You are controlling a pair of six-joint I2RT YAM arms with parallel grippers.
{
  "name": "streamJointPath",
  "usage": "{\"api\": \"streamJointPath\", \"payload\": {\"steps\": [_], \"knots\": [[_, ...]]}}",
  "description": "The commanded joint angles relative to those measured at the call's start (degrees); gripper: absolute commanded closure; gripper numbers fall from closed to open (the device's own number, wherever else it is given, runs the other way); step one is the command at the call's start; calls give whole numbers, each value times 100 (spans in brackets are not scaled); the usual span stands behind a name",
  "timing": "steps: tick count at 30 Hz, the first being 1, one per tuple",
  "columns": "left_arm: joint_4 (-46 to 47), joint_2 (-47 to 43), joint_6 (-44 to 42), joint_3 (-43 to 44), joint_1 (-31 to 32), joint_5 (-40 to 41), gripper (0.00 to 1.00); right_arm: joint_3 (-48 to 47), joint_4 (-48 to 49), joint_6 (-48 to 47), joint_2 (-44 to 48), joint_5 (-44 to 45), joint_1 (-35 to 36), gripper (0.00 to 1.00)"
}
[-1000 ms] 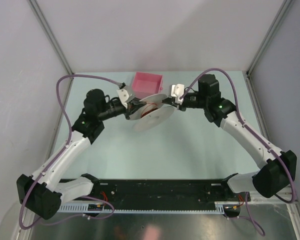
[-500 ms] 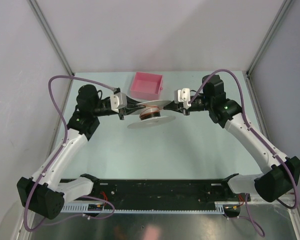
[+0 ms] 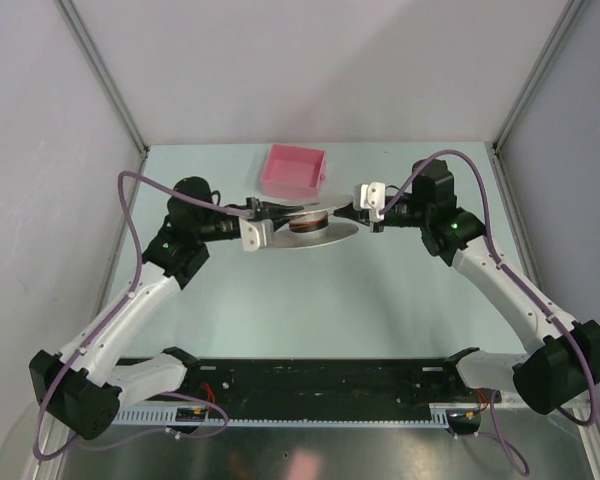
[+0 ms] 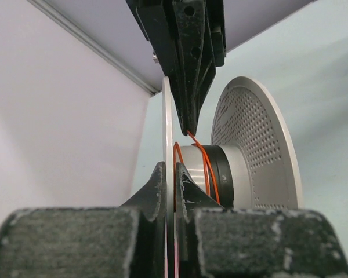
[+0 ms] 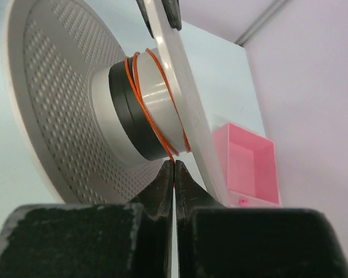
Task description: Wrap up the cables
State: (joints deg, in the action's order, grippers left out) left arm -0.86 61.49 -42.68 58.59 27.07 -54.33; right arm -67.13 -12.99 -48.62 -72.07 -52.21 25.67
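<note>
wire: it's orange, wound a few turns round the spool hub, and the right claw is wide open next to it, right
Not quite. The right claw is not open: it is shut, its tips pinching the wire at the hub, as the right wrist view shows. The rest holds: the wire is orange and wound a few turns round the hub of the spool.

Pale green table (image 3: 310, 300) with open-topped pink bin (image 3: 294, 170) on it near far edge, black base rail (image 3: 320, 385) along near edge.
</note>
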Motion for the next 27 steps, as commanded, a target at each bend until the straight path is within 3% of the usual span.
{"api": "streamJointPath", "payload": {"steps": [1, 8, 16, 27], "knots": [[51, 24, -1516, 60, 355, -46, 100, 456, 892, 108, 127, 1797, -418, 100], [556, 1434, -2811, 822, 638, 215, 100, 976, 2165, 768, -49, 3006, -704, 100], [1389, 3135, -3648, 1817, 959, 417, 100, 1228, 3263, 1780, -642, 3629, -1215, 100], [2815, 5892, -4232, 3710, 1057, 631, 100, 1145, 5537, 2838, -2465, 4389, -1824, 100]]}}
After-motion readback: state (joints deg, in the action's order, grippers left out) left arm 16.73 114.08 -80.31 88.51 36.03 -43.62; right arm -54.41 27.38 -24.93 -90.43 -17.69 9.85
